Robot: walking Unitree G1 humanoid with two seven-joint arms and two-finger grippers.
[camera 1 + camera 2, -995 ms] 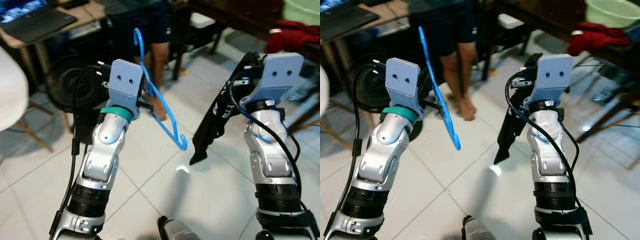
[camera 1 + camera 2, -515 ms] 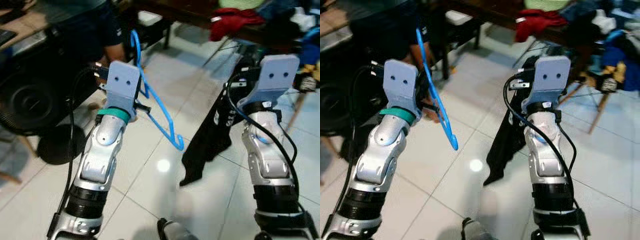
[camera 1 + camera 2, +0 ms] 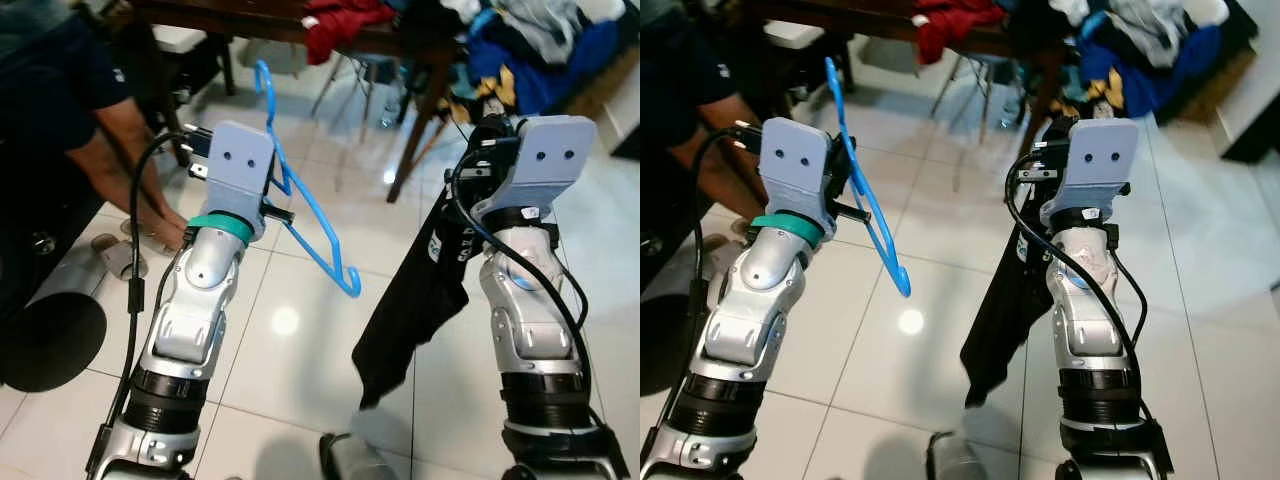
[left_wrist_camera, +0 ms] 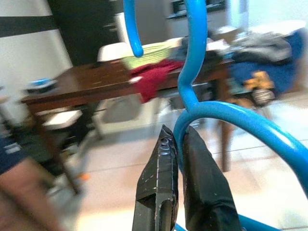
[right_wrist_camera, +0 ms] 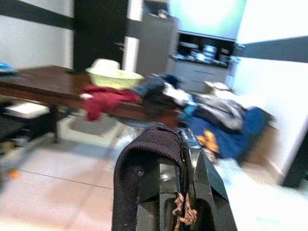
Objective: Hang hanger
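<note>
A blue plastic hanger [image 3: 310, 232] is held up in front of me, hook uppermost. My left gripper [image 4: 177, 137] is shut on the blue hanger [image 4: 211, 113] just below its hook. A black garment [image 3: 420, 290] hangs down from my right gripper [image 5: 185, 144], which is shut on a fold of the black garment [image 5: 144, 166]. Both arms are raised at chest height, the left one on the left and the right one on the right, about a forearm's length apart.
A dark wooden table [image 3: 330, 25] stands ahead with red cloth [image 3: 340, 15] on it and a heap of blue and grey clothes [image 3: 530, 40] beside it. A person [image 3: 60, 130] in dark clothes stands at the left. The floor is white glossy tile [image 3: 300, 330].
The whole picture has swung to the right: the laptop desk and fan have left the view and the clothes table has moved toward the middle. Both grippers keep their hold.
</note>
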